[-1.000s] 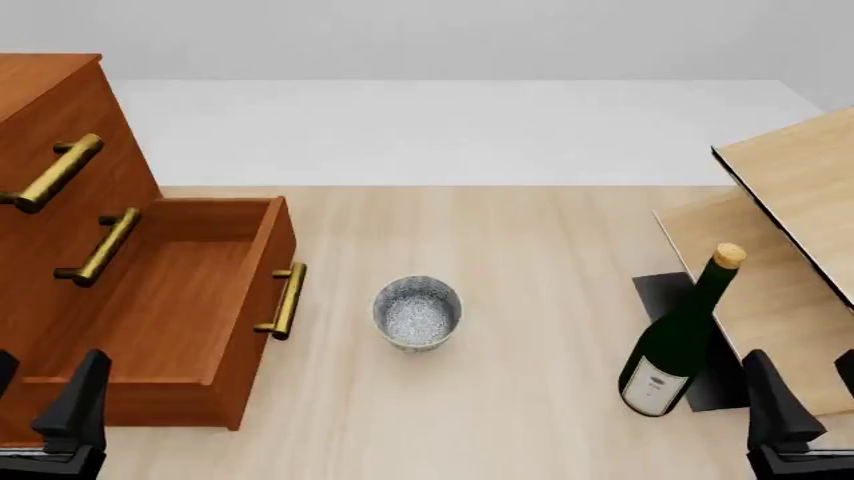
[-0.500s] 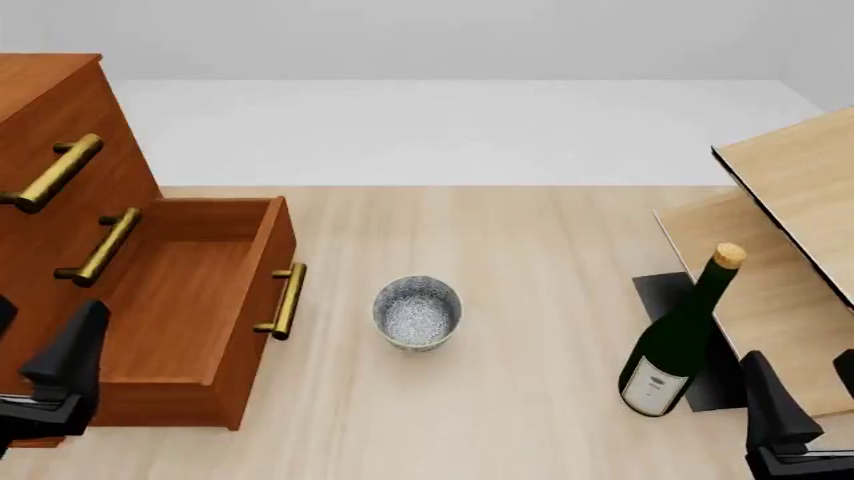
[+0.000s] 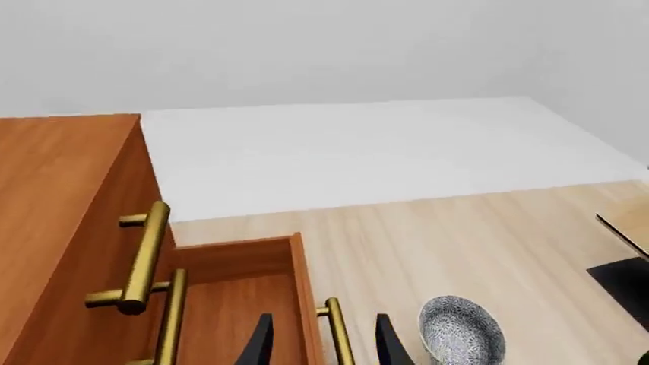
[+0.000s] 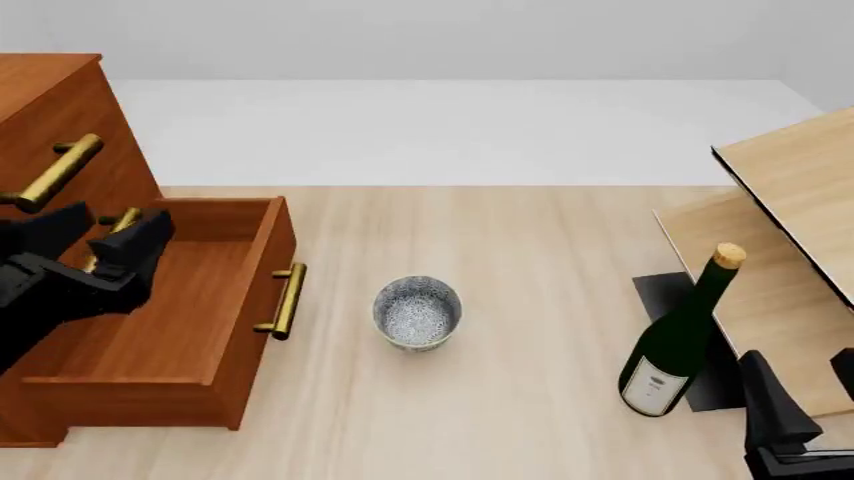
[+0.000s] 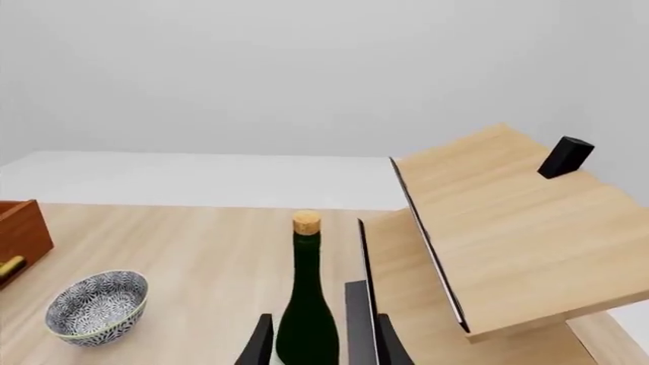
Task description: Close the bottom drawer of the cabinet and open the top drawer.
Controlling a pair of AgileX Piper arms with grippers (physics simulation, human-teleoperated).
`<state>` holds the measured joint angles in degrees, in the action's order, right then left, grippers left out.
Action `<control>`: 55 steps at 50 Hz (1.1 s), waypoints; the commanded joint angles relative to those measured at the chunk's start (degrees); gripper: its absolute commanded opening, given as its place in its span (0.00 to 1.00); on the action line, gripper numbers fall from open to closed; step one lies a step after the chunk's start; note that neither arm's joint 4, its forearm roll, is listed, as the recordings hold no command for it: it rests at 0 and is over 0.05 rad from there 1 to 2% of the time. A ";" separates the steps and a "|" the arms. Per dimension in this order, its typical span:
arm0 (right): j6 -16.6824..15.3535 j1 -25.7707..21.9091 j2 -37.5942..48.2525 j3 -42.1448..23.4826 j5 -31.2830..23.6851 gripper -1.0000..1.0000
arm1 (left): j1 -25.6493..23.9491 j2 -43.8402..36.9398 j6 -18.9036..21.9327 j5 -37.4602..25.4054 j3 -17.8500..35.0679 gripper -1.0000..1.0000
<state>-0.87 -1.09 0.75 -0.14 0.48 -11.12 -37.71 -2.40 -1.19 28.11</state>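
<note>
The reddish-brown cabinet (image 4: pixel 40 110) stands at the left. Its bottom drawer (image 4: pixel 174 310) is pulled far out, brass handle (image 4: pixel 282 300) facing the bowl. The top drawer (image 4: pixel 96 118) is shut flush, its handle (image 4: pixel 54 172) above the middle one. My left gripper (image 4: pixel 107 235) is open and empty, hovering over the open bottom drawer and in front of the middle handle. In the left wrist view the gripper (image 3: pixel 324 351) straddles the bottom drawer's handle (image 3: pixel 338 338) from above, with the middle drawer's handle (image 3: pixel 142 255) beside it. My right gripper (image 4: pixel 807 400) is open and empty at the front right.
A patterned bowl (image 4: pixel 416 312) sits just right of the open drawer. A dark green wine bottle (image 4: pixel 674 350) stands beside a black mat (image 4: pixel 663 295) in front of my right gripper (image 5: pixel 324 350). A pale wood shelf unit (image 4: pixel 787 180) with a small black block (image 5: pixel 564 157) fills the right side.
My left gripper has risen from the front left corner and moved forward over the open bottom drawer, up to the middle handle's height. The right gripper and the drawers have not moved.
</note>
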 commanded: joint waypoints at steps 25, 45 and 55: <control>-0.01 -0.20 -0.66 0.03 -0.60 1.00 | -13.52 -21.90 -5.45 -13.79 16.87 1.00; -0.09 -0.42 -0.51 0.04 -0.65 1.00 | -19.57 -26.05 -17.03 -14.98 14.70 1.00; -0.06 -0.44 0.41 0.02 0.15 1.00 | -20.26 -28.40 -22.07 -13.52 12.67 1.00</control>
<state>-0.94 -1.50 0.54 -0.10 0.12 -30.08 -63.93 -19.69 -15.36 42.18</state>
